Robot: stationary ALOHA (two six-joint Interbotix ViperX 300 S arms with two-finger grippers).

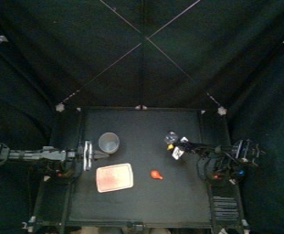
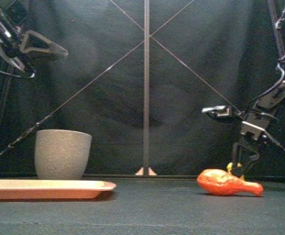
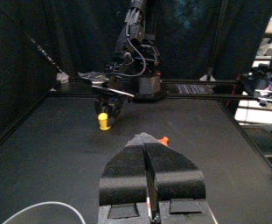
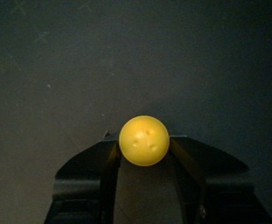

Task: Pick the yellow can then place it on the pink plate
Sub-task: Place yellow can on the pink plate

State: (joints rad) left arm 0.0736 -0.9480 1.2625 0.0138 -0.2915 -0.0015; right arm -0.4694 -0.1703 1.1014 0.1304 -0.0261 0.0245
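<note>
The right claw (image 4: 142, 150) is clenched on the yellow can (image 4: 142, 140), its 2 jaws at the can's sides, low over the back right of the bench (image 1: 156, 206); I cannot tell whether the can touches it. The pink plate (image 1: 115, 178) lies well apart, toward the front left, near a red toy (image 1: 158, 174). The left claw (image 3: 149, 179) is clenched on nothing, near the grey cup (image 1: 109, 141).

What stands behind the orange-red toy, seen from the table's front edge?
The yellow can stands behind the orange-red toy, under the right gripper. From the front only a yellow sliver shows; the toy and gripper cover the rest.
</note>
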